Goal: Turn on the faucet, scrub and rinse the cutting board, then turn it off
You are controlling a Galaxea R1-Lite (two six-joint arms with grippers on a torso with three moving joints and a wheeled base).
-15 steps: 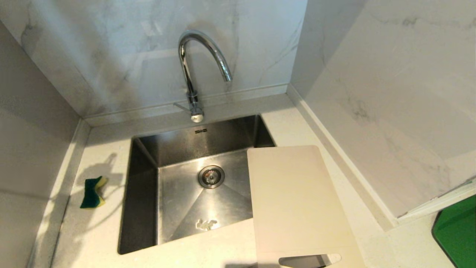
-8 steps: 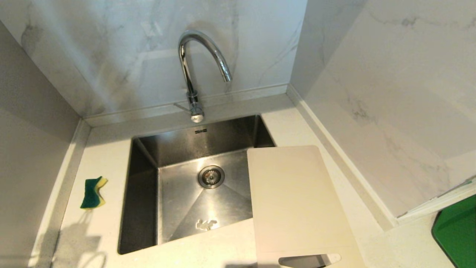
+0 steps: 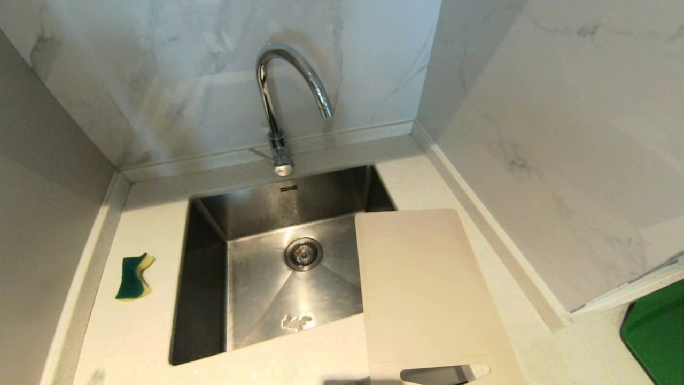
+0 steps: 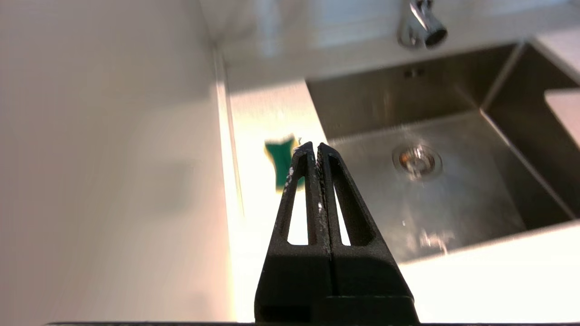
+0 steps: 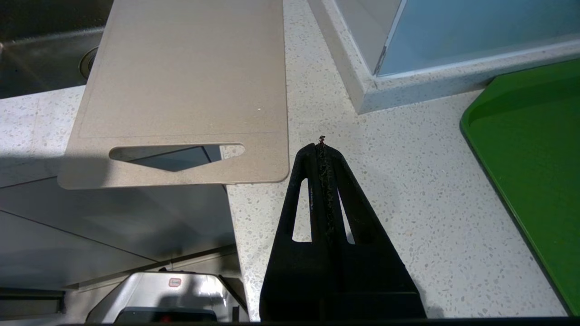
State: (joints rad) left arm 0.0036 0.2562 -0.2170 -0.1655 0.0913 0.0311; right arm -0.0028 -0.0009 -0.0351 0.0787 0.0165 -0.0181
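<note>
No water is seen at the faucet point(image 3: 278, 101), which stands at the worktop's back edge behind the sink point(image 3: 203, 299); a small puddle lies on the basin's floor near the front. The board point(image 3: 427, 289) lies flat on the worktop's right side, its left part overhanging the sink and its handle slot past the front edge. A sponge point(image 3: 132, 276) rests untouched near the left edge. The left claw point(image 4: 316, 147) is clenched and empty above the worktop's front left; the right claw point(image 5: 321, 146), likewise clenched and empty, is held beside the board. By this evidence, every step is judged still outstanding.
</note>
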